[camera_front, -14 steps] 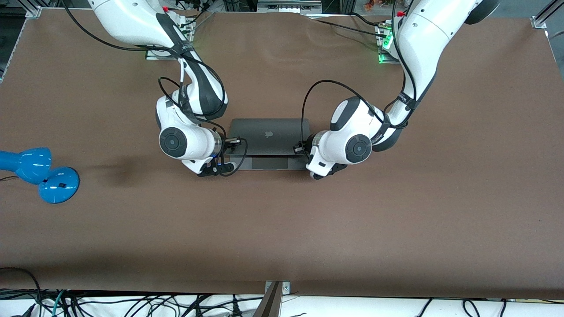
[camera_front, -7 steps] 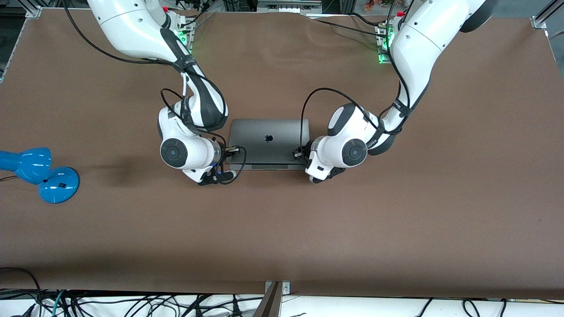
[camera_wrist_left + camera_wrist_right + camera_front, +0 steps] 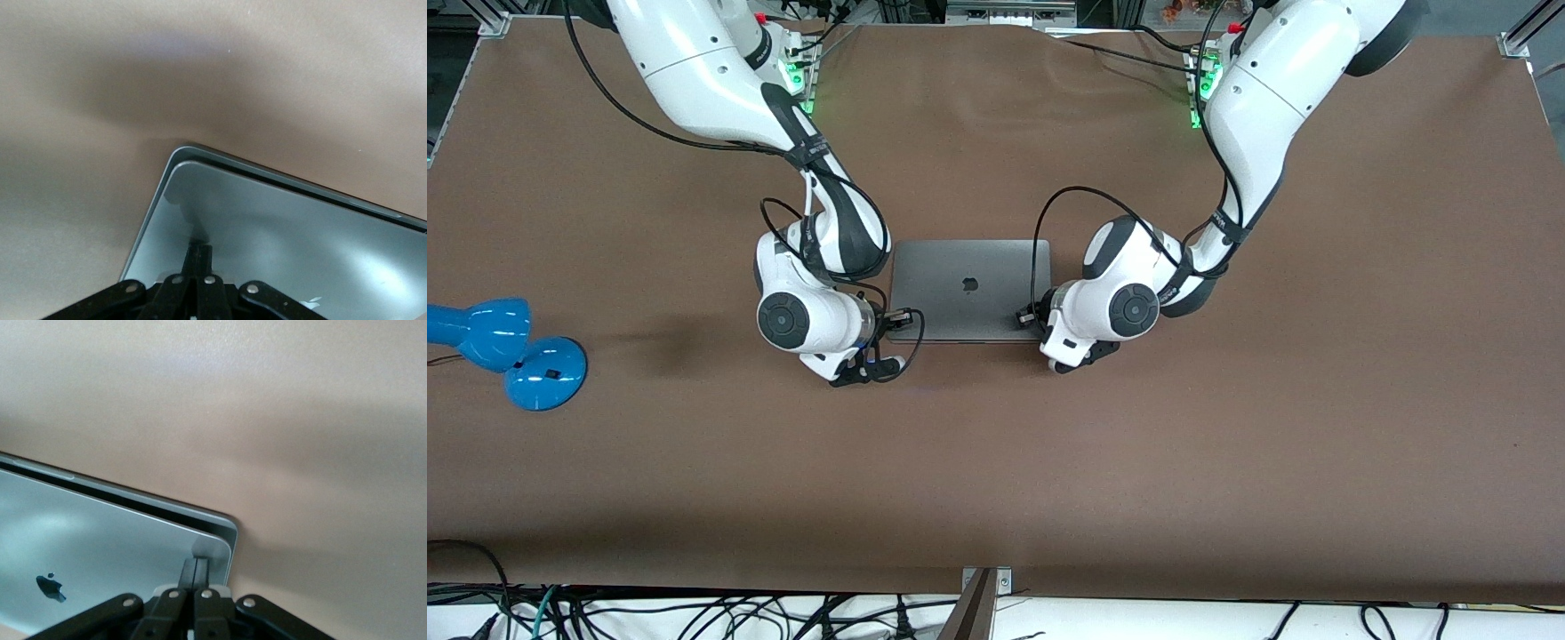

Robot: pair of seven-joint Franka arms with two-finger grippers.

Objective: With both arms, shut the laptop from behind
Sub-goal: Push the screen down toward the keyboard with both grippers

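The space-grey laptop [image 3: 969, 289] lies mid-table with its lid, apple logo up, down almost flat on the base. A thin dark gap shows between the lid [image 3: 287, 247] and the base along its edge, also in the right wrist view on the lid [image 3: 100, 547]. My left gripper [image 3: 1029, 313] [image 3: 200, 249] is shut, its tips against the lid's corner toward the left arm's end. My right gripper [image 3: 903, 317] [image 3: 196, 563] is shut too, tips on the lid's corner toward the right arm's end. Neither holds anything.
A blue desk lamp [image 3: 507, 347] lies toward the right arm's end of the brown table [image 3: 996, 462]. Loose cables [image 3: 694, 613] run below the table's edge nearest the front camera. Green-lit boxes [image 3: 1202, 84] sit by the arm bases.
The lid has gone from partly raised, with trackpad showing, down to nearly flat. Both grippers have moved with its edge toward the front camera and lower.
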